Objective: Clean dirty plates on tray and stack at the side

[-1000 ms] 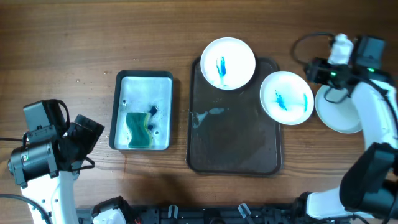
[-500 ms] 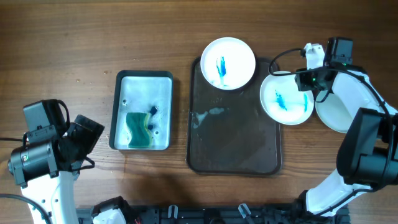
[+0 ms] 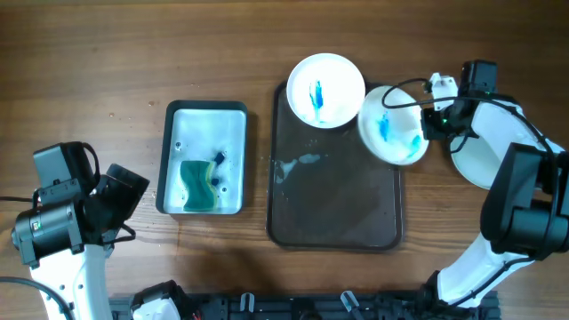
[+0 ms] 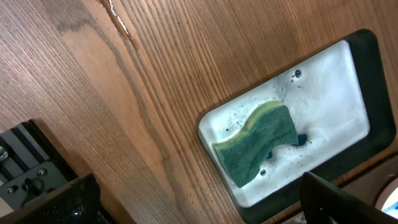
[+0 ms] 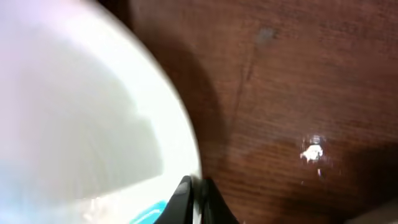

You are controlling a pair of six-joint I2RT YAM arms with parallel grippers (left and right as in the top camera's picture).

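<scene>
Overhead: smeared plate [image 3: 391, 129] tilted off flat, reads as oval. Long axis top-to-bottom of view, blue-streaked face turned left, over right rim of tray [image 3: 333, 209]. Right gripper [image 3: 430, 124] pinching its right edge, jaws pressed onto rim. Second smeared plate [image 3: 326, 91] flat across tray's far rim. Plain plate [image 3: 476, 160] on table at right, partly under arm. Left gripper [image 4: 199, 208] spread wide, left of small tray [image 4: 339, 93] holding sponge [image 4: 258, 146].

Robot lab bench, not a real kitchen. Evidence: 2 arms, left arm [image 3: 62, 233] and right arm [image 3: 524, 209], at a bare wood-grain table [image 3: 107, 53], loose cable [image 3: 404, 86], black mounting rail [image 3: 293, 307] on the front edge. Dishwashing is staged: tray [image 3: 333, 209], plates [image 3: 331, 73], sponge [image 3: 197, 187] in a small tub [image 3: 206, 110].
</scene>
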